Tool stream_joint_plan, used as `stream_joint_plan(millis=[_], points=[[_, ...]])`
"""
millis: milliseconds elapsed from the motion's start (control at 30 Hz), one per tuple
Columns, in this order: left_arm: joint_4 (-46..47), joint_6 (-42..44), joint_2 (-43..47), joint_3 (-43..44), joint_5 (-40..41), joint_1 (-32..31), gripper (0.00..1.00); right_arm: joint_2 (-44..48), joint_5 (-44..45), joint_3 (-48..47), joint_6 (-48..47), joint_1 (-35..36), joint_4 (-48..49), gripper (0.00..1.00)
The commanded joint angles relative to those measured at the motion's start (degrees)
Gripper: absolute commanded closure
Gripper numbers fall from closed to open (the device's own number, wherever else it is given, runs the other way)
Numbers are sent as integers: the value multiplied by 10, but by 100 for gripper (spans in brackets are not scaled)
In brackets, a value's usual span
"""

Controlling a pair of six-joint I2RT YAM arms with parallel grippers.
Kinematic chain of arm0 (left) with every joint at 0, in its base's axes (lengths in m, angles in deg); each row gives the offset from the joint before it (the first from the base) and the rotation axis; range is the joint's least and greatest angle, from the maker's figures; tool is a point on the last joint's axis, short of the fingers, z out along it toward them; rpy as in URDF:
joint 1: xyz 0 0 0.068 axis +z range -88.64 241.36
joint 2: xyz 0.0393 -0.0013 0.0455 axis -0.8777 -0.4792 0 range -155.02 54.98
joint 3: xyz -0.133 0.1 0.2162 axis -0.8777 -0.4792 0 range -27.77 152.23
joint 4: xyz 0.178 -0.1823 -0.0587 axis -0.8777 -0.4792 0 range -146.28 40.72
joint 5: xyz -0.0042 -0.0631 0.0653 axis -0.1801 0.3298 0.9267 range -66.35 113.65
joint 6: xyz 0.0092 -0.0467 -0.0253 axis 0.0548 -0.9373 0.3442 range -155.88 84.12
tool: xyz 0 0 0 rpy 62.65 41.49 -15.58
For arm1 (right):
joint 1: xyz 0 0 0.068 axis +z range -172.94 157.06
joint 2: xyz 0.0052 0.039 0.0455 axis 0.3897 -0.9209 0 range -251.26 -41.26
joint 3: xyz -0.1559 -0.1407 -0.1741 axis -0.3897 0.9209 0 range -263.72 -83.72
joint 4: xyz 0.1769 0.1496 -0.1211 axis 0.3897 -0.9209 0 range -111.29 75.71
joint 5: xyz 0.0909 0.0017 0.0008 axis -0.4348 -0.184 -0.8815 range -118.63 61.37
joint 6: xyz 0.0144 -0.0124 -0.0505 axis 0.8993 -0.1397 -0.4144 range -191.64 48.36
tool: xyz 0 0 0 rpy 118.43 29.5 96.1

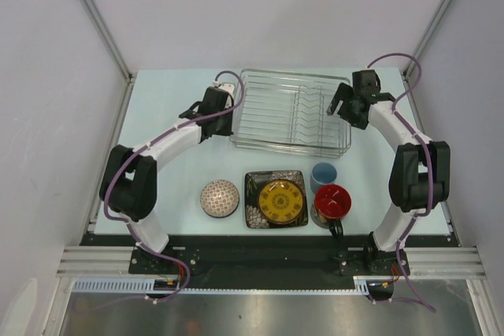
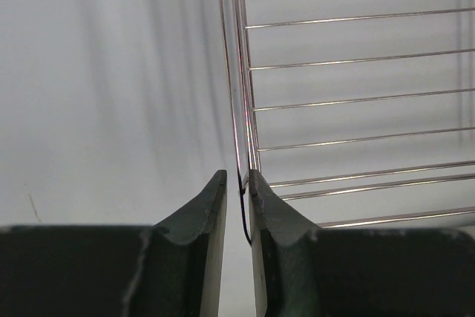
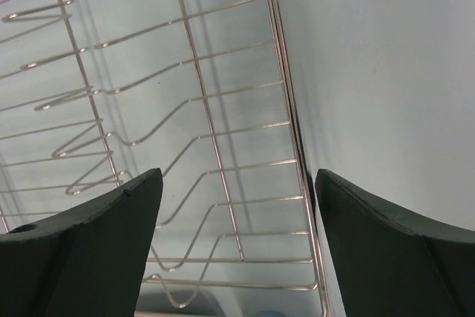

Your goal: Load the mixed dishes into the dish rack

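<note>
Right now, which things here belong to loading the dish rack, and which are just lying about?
Job: dish rack, speckled bowl, square plate, blue cup, dark mug, left tool shut on the rack's rim, right tool open.
Just there: table, frame post, metal rail.

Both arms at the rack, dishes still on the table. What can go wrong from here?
The left end effector is shut on the dish rack's thin left rim wire; it may slip or tilt the rack if only that side pulls. The right end effector is open astride the right rim; closing off-centre could miss the wire. Dragging the rack nearer could knock the blue cup just in front.
</note>
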Motion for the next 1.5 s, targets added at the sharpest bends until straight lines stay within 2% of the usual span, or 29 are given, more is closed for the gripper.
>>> stream_joint_plan(millis=[0, 833, 1033, 1233, 1333, 1467], points=[[-9, 20, 61, -51, 26, 20, 78, -39, -35, -61, 3, 5, 7, 11], [-49, 62, 173, -190, 5, 31, 81, -183, -65, -226, -2, 60, -20, 14], [-54, 67, 187, -173, 16, 36, 81, -186, -68, -246, -25, 73, -20, 13], [-86, 55, 202, -152, 1, 39, 80, -234, -62, -351, -52, 83, -70, 12], [-89, 59, 216, -161, 3, 39, 80, -250, -64, -373, -49, 83, -83, 11], [-77, 74, 223, -158, 24, 43, 79, -240, -30, -357, -50, 88, -98, 8]])
